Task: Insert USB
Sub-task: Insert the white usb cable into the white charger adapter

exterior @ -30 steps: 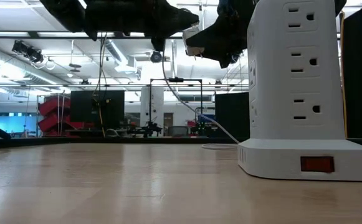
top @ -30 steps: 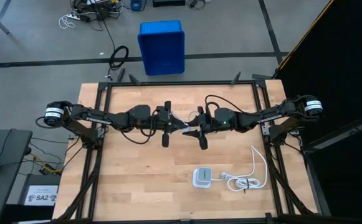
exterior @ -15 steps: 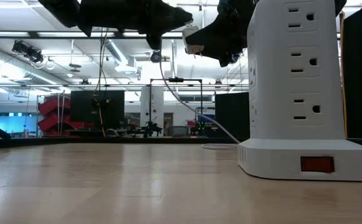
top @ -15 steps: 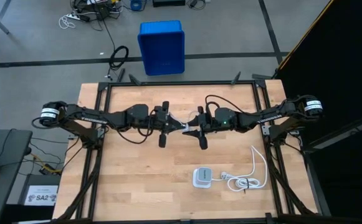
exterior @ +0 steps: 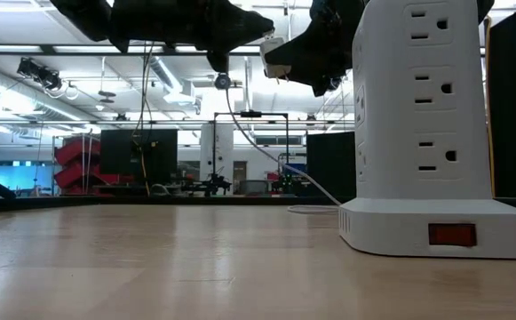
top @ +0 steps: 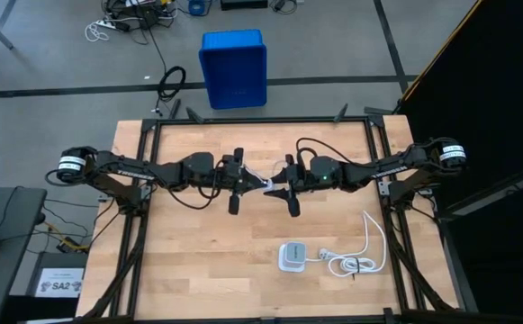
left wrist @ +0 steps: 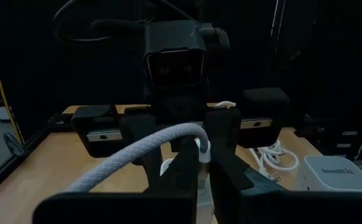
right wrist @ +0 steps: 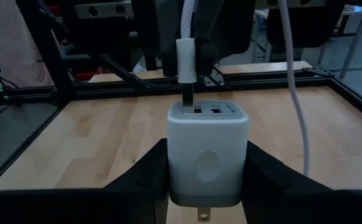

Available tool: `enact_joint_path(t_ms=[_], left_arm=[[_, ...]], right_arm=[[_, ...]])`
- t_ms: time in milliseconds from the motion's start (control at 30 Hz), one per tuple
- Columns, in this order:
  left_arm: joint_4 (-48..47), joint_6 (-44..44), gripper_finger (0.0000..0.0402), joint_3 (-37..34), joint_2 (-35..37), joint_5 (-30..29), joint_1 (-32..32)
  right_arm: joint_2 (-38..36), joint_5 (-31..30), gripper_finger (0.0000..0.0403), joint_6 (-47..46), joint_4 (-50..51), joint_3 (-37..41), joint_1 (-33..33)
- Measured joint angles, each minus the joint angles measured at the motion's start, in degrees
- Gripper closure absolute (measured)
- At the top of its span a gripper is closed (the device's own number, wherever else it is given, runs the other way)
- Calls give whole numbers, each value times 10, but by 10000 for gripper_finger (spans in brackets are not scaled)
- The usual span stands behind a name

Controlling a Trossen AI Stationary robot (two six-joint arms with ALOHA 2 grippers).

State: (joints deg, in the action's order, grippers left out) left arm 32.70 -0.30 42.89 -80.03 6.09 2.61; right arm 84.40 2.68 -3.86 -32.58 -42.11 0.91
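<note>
Both arms meet above the table's middle. My left gripper [top: 246, 180] is shut on the USB's white plug [right wrist: 186, 57]. Its braided white cable [left wrist: 137, 155] arcs back from the plug and hangs down [right wrist: 295, 81] toward the table [exterior: 262, 147]. My right gripper [top: 280, 187] faces it, shut on a small white cube [right wrist: 207, 155] with two ports in its end face. The plug's metal tip [right wrist: 186, 99] stands at one of the cube's ports; how deep it sits, I cannot tell. My left gripper holds the USB's white plug body [left wrist: 201, 151] pinched between its two fingers, coming level from the table's left, with the plug pointing at the cube. The cable trails off slack behind it. My right gripper pinches the white cube by its two side walls [right wrist: 174, 163], one finger [right wrist: 140, 180] on each side, coming level from the table's right. The cube is lifted clear of the table, port face toward the plug.
A white outlet tower [top: 290, 256] stands on the table's near right part and fills the low view's right [exterior: 422, 124]. Its bundled white cord [top: 356, 263] lies beside it. A blue bin [top: 233, 67] sits on the floor beyond the far edge.
My left gripper has drawn back a little toward the table's left, away from my right gripper, then kept still. The cube and my right gripper have stayed where they were.
</note>
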Motion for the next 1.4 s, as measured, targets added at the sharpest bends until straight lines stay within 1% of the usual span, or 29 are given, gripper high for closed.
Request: enact_joint_path(t_ms=[300,567,800,1400], left_arm=[[6,2,402,0,-5,-2,1],[-14,2,402,0,-5,-19,2],[-22,8,402,0,-5,-19,7],[-51,27,402,0,-6,-26,7]], right_arm=[[0,12,292,-7,-4,0,-1],[0,15,292,-9,0,0,-1],[0,16,292,-17,6,0,0],[0,23,292,-41,43,0,1]])
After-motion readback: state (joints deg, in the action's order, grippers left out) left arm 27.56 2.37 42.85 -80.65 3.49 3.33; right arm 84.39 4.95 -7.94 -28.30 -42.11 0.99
